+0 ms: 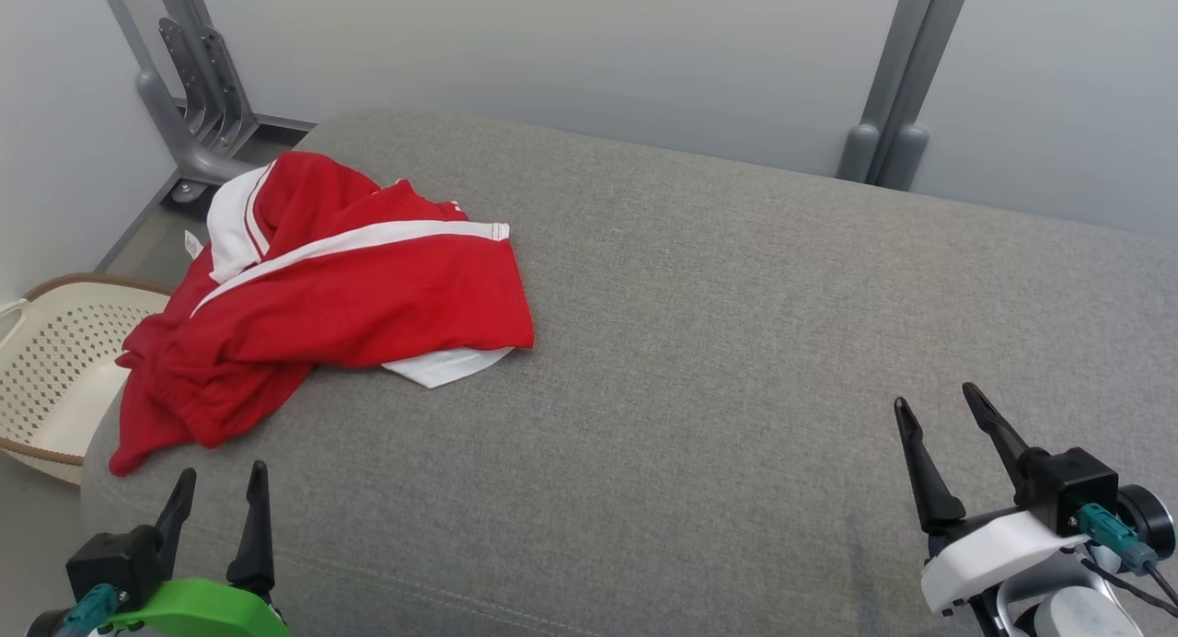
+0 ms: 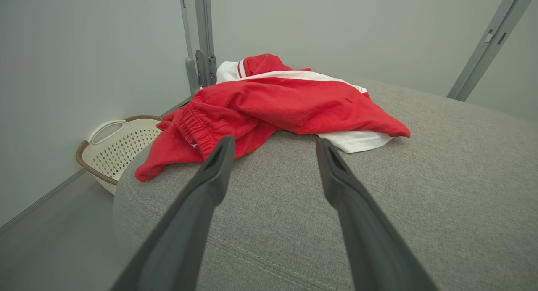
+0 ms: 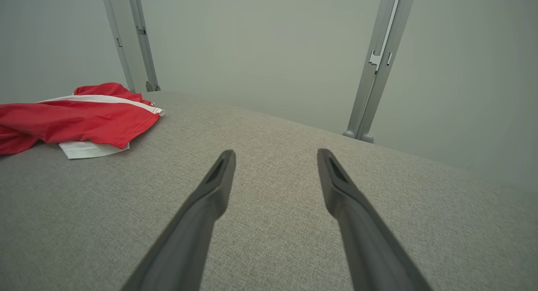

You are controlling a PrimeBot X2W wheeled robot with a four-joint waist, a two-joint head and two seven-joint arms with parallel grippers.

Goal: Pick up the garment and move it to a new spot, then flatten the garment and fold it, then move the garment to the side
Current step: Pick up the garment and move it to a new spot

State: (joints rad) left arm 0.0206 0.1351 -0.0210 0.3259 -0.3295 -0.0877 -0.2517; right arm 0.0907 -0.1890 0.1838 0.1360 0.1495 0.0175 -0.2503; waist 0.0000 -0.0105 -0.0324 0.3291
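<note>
Two grippers are hovering w/ jaws apart, nothing held: left gripper [image 1: 224, 469] is sitting just on the near side of the garment [image 1: 350, 296], right gripper [image 1: 935, 395] is sitting well apart from it, off to its right. Red-and-white garment is lying crumpled on the grey padded surface [image 1: 736, 342]. One end is drooping over the rounded edge, w/ a cream basket [image 1: 55, 370] standing on the floor [image 1: 28, 526] just past that end.

Step in hand, my read: 1st pick-up, not yet begun. Doing it well prob means:
- left arm going for the elastic waistband [image 2: 195, 129], the bunch nearest it
- pinching a thick fold, not one layer, and coming down from above so fingers aren't digging into the upholstery
- lifting high enough that the drooping end is clearing the edge & basket rim
- right arm maybe taking the white stripe [image 1: 368, 238] side for a 2-pt hold, so cloth is opening, not balling

Edges/room: frame post [image 1: 198, 112] is standing just behind the garment and the wall [image 1: 55, 112] is closing off its left, so little room there. Right of the garment lots of bare surface is showing, prob the best new spot, w/ space for flattening.
</note>
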